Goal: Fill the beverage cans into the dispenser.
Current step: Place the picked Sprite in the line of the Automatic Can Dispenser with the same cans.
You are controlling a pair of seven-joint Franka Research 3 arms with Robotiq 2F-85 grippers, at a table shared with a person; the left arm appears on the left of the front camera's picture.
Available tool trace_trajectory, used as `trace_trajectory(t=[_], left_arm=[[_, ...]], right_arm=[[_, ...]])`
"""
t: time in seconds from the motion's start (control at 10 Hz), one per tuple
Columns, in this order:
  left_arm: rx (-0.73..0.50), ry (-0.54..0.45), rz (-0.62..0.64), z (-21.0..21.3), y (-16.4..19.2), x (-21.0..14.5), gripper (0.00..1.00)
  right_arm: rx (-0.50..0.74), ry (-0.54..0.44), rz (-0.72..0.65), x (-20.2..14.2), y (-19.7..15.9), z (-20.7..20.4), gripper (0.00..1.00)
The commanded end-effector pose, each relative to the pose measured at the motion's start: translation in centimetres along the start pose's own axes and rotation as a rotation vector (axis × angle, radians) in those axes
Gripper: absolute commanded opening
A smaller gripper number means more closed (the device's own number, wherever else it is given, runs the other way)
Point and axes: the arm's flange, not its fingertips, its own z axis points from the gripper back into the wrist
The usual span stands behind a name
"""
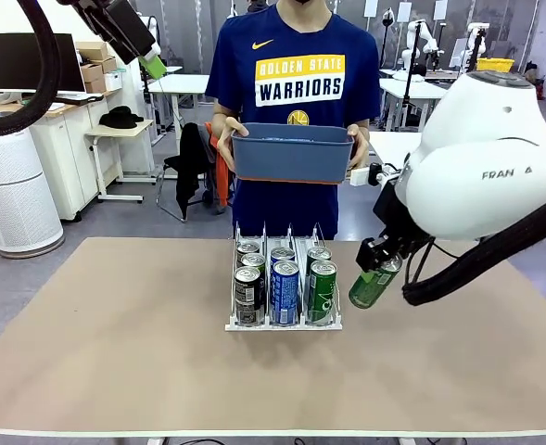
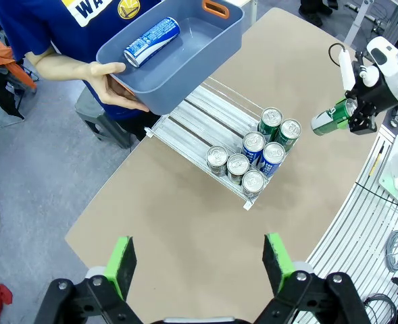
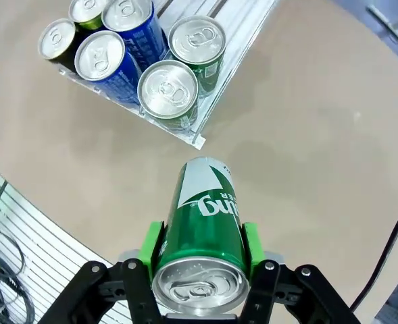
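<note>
The dispenser stands mid-table, its three lanes holding several beverage cans: dark ones on the left, blue ones in the middle, green ones on the right. Just right of it, above the table, my right gripper is shut on a green can that hangs tilted. In the right wrist view that green can lies between the green pads of the right gripper, short of the dispenser's corner. High at the far left, my left gripper is open and holds nothing; its fingers spread wide above the table.
Across the table a person holds a blue bin in both hands above the dispenser's back end. One blue-and-white can lies inside the blue bin. The rear halves of the lanes are bare.
</note>
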Motion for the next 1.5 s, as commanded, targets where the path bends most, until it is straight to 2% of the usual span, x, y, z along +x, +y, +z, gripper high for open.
trace_trajectory(t=[0.0, 0.2, 0.5, 0.6, 0.8, 0.9, 1.4], left_arm=[[-0.004, 0.005, 0.006, 0.0, 0.0, -0.1, 1.0], [-0.004, 0.005, 0.006, 0.0, 0.0, -0.1, 1.0], [-0.004, 0.005, 0.006, 0.0, 0.0, -0.1, 1.0], [-0.004, 0.005, 0.006, 0.0, 0.0, -0.1, 1.0], [-0.004, 0.005, 0.006, 0.0, 0.0, -0.1, 1.0], [-0.004, 0.005, 0.006, 0.0, 0.0, -0.1, 1.0], [-0.004, 0.005, 0.006, 0.0, 0.0, -0.1, 1.0]], right_arm=[[-0.052, -0.022, -0.033, 0.5, 2.1, -0.5, 0.58], [-0.022, 0.008, -0.006, 0.5, 3.7, -1.3, 0.58], [-0.034, -0.023, 0.047, 1.1, 5.1, -2.1, 0.58], [-0.009, 0.024, 0.019, -0.1, 4.3, -1.7, 0.58], [-0.01, 0.018, 0.032, 0.0, 4.6, -2.1, 0.58], [0.031, 0.011, 0.058, 0.5, 4.3, -3.2, 0.58], [0.005, -0.055, 0.059, 4.1, 2.7, -4.2, 0.58]])
